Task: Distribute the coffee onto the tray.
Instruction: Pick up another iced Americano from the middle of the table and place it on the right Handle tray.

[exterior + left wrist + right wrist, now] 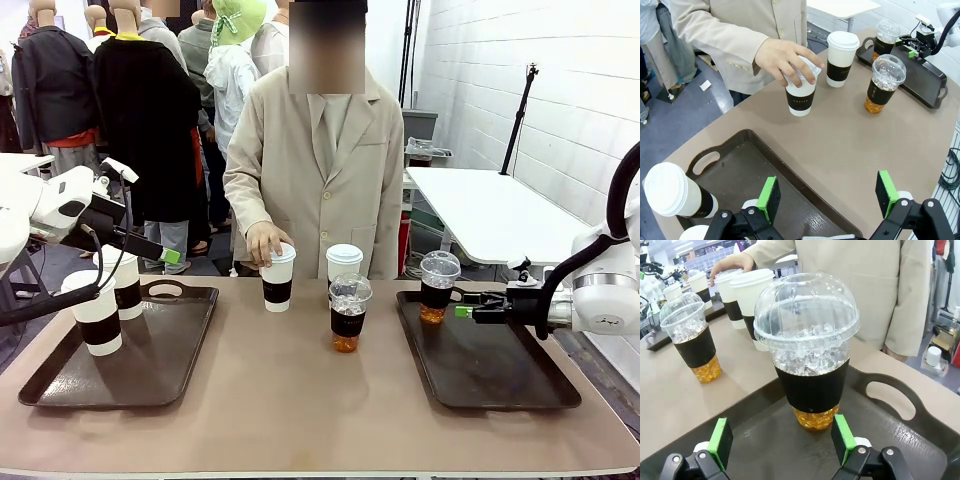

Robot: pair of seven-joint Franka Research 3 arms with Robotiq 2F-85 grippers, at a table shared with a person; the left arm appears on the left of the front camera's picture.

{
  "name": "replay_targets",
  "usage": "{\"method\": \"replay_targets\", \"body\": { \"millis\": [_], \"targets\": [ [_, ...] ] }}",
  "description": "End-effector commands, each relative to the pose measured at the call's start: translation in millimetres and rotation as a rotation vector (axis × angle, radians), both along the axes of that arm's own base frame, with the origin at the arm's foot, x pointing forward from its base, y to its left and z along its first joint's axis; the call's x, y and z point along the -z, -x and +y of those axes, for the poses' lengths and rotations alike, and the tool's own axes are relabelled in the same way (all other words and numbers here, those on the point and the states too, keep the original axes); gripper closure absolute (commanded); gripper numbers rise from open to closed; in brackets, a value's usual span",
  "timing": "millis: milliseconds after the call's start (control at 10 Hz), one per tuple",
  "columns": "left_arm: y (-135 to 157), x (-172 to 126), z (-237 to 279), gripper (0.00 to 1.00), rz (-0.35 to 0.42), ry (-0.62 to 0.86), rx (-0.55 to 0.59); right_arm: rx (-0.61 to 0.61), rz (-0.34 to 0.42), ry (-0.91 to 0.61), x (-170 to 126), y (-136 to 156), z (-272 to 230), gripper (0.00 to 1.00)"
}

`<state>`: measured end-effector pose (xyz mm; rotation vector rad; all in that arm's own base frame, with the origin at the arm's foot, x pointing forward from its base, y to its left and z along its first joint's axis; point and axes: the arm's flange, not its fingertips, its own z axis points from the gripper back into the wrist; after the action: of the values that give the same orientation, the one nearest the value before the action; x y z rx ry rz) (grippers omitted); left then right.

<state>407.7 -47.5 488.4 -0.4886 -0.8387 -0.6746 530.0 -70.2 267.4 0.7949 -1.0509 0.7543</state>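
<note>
The coffee stands in several spots. An iced cup (438,287) (810,365) is on the right tray (500,370), and my right gripper (468,310) (781,437) is open just short of its base, not touching it. Two white sleeved cups (95,310) (125,285) stand on the left tray (150,360). My left gripper (168,256) (827,197) hovers open above that tray's far edge with nothing between its pads. Mid-table are another iced cup (348,313) (883,82) and a white cup (344,262) (841,59). The person's hand rests on a third white cup (277,278) (801,95).
The person stands at the far edge of the brown table (300,410), between the two trays. Each tray has bare floor left toward the near side. A white side table (490,210) stands beyond on the right.
</note>
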Motion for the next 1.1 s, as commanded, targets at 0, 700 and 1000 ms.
{"method": "replay_targets", "body": {
  "millis": [0, 700, 1000],
  "targets": [
    [-1.8, 2.8, 1.1, 0.00, 0.000, 0.008, 0.006, -0.001, -0.001, -0.002, 1.5, -4.5, 1.0, 0.00],
    [-1.8, 2.8, 1.1, 0.00, 0.000, 0.008, 0.006, -0.105, -0.003, 0.041, -23.2, 37.9, 12.6, 0.00],
    [-1.8, 2.8, 1.1, 0.00, 0.000, 0.008, 0.006, -0.187, -0.044, 0.036, -31.3, 53.0, 32.6, 0.00]
  ]
}}
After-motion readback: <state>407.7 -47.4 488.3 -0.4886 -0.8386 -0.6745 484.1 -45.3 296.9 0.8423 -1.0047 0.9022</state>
